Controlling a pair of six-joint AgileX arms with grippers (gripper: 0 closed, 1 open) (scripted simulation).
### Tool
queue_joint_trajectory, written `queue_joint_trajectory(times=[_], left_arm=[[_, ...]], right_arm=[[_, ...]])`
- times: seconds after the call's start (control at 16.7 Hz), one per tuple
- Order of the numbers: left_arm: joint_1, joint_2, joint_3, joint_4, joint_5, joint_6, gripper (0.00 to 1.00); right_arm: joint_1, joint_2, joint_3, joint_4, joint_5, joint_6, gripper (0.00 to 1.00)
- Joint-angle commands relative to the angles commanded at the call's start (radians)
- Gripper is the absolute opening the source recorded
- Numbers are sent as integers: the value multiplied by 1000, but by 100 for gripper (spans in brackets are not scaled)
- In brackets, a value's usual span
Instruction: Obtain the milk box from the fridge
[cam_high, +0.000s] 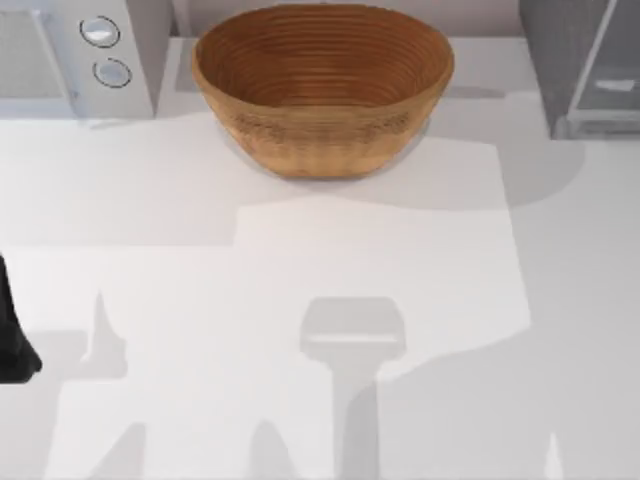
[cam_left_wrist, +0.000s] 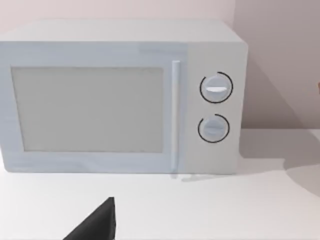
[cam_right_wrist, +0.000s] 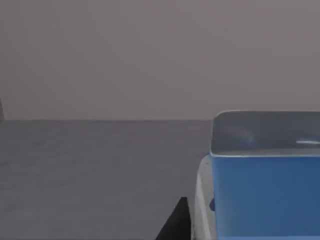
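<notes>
**Milk box close before the right hand, inside a grey enclosure**

The milk box (cam_right_wrist: 260, 190), a small white carton with a bright blue face and a pale grey top, fills the lower right of the right wrist view, standing upright on a dark grey floor with a grey wall behind it. One dark fingertip of the right hand (cam_right_wrist: 175, 222) pokes up just beside the carton's white edge; whether that hand is spread or pinching cannot be told.

In the top view the tall dark-grey fridge (cam_high: 560, 60) with its pale glassy door panel sits at the upper right, the brown woven wicker bowl (cam_high: 322, 85) at upper centre, and the white microwave with two round knobs (cam_high: 80, 55) at the upper left, all on the white surface (cam_high: 300, 300).

The left arm is parked at the left edge of the top view; its hand (cam_left_wrist: 95, 225) faces the microwave, and its state cannot be told.
</notes>
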Motion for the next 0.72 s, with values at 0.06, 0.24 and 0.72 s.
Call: queue_joint_trajectory(times=[0.06, 0.24, 0.72], left_arm=[[0, 0, 0, 0, 0, 0, 100], [0, 0, 0, 0, 0, 0, 100], [0, 0, 0, 0, 0, 0, 100]], right_arm=[[0, -25, 0, -21, 0, 0, 0], [0, -93, 0, -89, -1, 1, 0], [-5, -130, -38, -77, -8, 4, 0]])
